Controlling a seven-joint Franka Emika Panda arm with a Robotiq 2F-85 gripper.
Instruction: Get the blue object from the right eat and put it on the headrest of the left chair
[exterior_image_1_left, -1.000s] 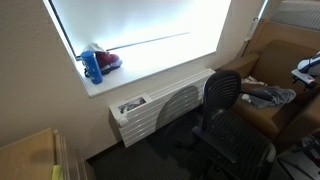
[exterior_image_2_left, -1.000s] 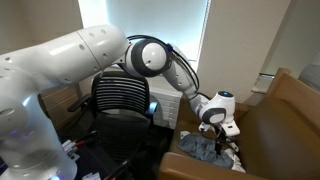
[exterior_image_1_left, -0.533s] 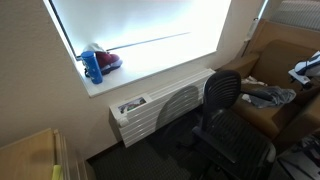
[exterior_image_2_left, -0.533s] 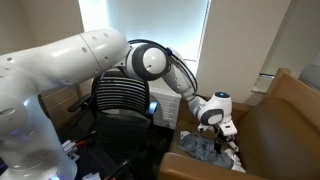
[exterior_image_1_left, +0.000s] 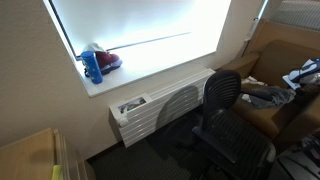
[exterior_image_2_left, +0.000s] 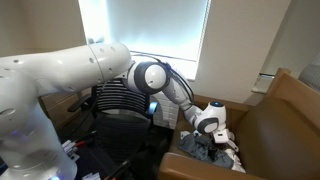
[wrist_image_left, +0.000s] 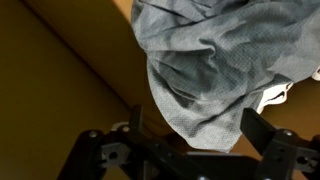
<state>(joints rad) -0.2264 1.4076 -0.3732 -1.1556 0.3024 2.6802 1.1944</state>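
Grey-blue cloth (wrist_image_left: 220, 70) is filling the upper right of the wrist view, and we are seeing the tool (exterior_image_2_left: 222, 135) sitting lower than a second ago, dropped from above the brown armchair (exterior_image_2_left: 285, 125) to close over its seat. The cloth is lying crumpled and deeply wrinkled on that seat, beside the black mesh office chair (exterior_image_2_left: 120, 105). The tool's fingers (wrist_image_left: 135, 125) are standing spread wide apart, either side of the folds, gripping nothing.
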